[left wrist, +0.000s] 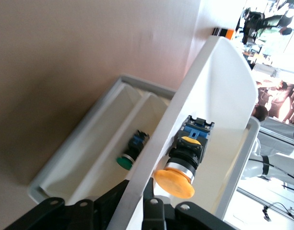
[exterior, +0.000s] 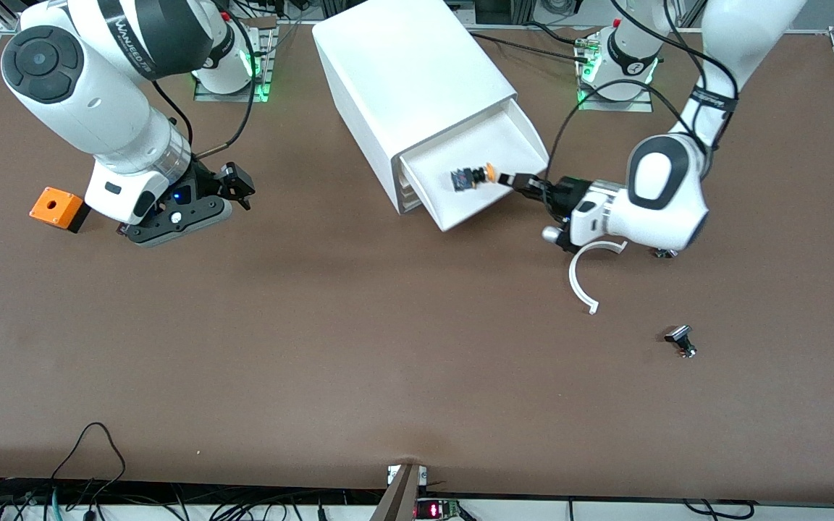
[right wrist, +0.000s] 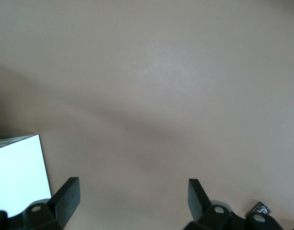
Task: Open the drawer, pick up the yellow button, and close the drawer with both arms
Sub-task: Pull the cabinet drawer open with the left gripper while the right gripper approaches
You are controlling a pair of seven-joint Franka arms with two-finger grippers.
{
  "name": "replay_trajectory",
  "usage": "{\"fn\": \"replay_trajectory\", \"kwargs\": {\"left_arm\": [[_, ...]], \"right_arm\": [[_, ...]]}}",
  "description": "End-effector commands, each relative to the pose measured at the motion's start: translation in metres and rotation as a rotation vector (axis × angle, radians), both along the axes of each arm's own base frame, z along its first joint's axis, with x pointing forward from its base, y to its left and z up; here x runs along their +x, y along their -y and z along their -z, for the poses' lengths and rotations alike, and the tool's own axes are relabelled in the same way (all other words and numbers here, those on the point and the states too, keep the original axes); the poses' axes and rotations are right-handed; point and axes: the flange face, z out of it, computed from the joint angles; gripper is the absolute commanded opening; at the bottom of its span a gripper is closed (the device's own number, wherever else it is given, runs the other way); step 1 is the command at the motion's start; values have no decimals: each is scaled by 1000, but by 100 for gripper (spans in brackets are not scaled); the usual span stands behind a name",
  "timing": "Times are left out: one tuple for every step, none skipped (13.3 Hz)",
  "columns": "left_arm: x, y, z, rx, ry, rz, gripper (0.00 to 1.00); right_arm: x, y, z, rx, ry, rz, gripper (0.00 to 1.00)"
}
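Drawer (exterior: 486, 177), the wide shallow white tray at the top of the big white box cabinet (exterior: 410, 79), stands pulled out toward the left arm's end of the brown worktop (exterior: 359, 347). My left gripper (exterior: 517, 181) is at its front wall, and my black fingers (left wrist: 111, 203) pinch that thin white wall between them. Just inside the wall, on the drawer's floor, lies the button (exterior: 476, 176): a round orange cap on a silver collar with a black, cube-like body, tipped on its side, the cap toward my left fingers. The left wrist view also shows the space in the box under the open drawer, with a small green-capped push button (left wrist: 130, 153) in it.

My right gripper (exterior: 182, 217) hangs high over the worktop toward the right arm's end, waiting; its black fingers (right wrist: 65, 196) are spread wide and hold nothing. Beside it sits an orange box with a hole in its top (exterior: 59, 208).

On the worktop near my left arm lies a white curved plastic strip (exterior: 583, 278), and nearer the front edge than that, a small silver-black part (exterior: 681, 339).
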Motion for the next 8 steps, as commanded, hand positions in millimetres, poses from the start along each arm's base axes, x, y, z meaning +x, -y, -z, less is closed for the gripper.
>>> {"fn": "replay_trajectory", "kwargs": {"left_arm": [[8,-2,11,95,42,-38,0],[11,-5,9,94,44,-48,0],[13,-6,5,87,60,-45,93],[16,-9,-1,84,79,-46,100],[17,-11,-7,85,91,-53,100],[19,-11,-13,85,108,-61,100],[23,-13,-28,104,147,-73,100],[29,-17,-46,134,210,-65,100]], "right_arm": [[-3,-14,7,-17,-15,-30,100],[-5,-19,11,-17,-23,-41,100],[-7,-24,11,-19,-22,-50,100],[-7,-26,11,-18,-22,-52,100],[-8,-26,11,-18,-22,-53,100],[-7,-25,11,-18,-21,-64,100],[-6,-25,10,-16,-17,-67,100],[-7,-26,8,-14,-18,-66,100]]}}
